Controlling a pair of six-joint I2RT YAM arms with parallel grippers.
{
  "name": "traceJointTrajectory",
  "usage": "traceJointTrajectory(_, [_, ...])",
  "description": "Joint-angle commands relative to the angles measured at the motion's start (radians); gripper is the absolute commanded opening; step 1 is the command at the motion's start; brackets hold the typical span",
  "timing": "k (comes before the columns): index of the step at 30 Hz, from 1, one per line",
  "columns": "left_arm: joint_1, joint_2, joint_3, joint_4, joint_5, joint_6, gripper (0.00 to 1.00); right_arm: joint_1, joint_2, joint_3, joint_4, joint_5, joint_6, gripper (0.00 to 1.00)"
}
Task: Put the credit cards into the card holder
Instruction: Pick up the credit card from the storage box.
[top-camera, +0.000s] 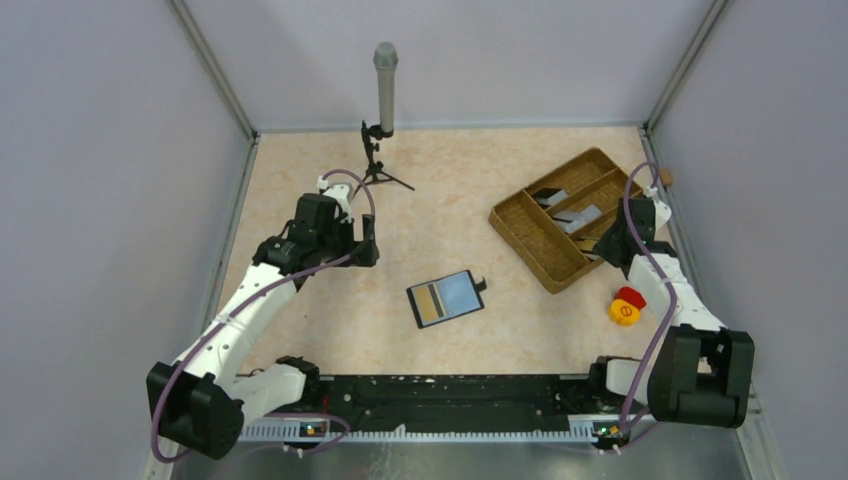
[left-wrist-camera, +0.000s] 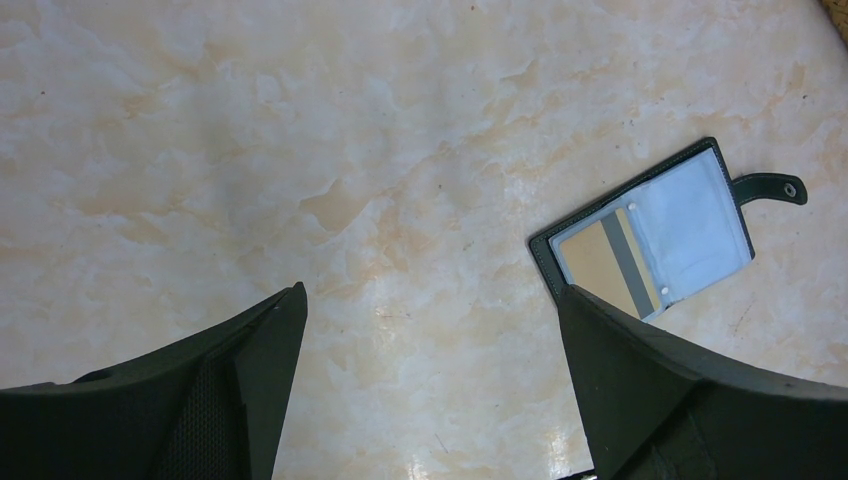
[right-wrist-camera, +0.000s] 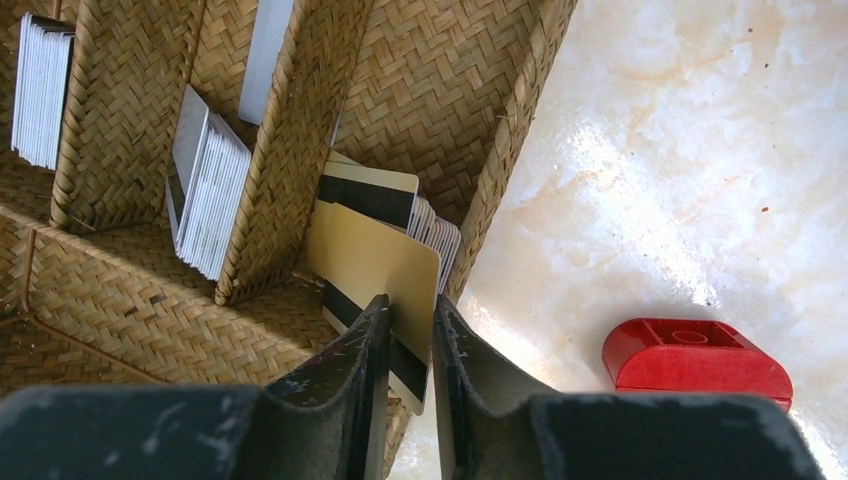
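The right gripper is closing on a cream card with a dark stripe, one finger at each face, over the near corner of the brown woven tray. More credit cards stand on edge in compartments ahead and to its left. A red block lies on the table to its right. The left gripper hovers over the marbled table, fingers spread wide and holding nothing. The card holder lies open and flat ahead of it to the right, with a tan, grey-striped card in one sleeve.
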Motion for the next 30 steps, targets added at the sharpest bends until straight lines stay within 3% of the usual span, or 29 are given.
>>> traceJointTrajectory(1, [0.003,0.001,-0.006,0.031,0.007,0.009,0.99,-0.006,-0.024,-0.004,-0.024,0.033,-0.021,0.18])
traceJointTrajectory(7, [0.003,0.001,-0.006,0.031,0.006,0.011,0.99,-0.006,-0.032,0.004,-0.017,0.037,-0.021,0.1])
traceJointTrajectory(13, [0.003,-0.001,-0.006,0.031,0.0,0.011,0.99,-0.006,-0.042,0.038,-0.018,0.032,-0.021,0.08])
traceJointTrajectory(17, [0.003,-0.004,-0.006,0.031,-0.003,0.014,0.99,-0.006,-0.081,0.037,0.017,0.022,-0.025,0.0])
traceJointTrajectory(30, [0.002,-0.008,-0.002,0.03,0.026,0.03,0.99,-0.006,-0.195,0.043,0.061,-0.153,-0.096,0.0])
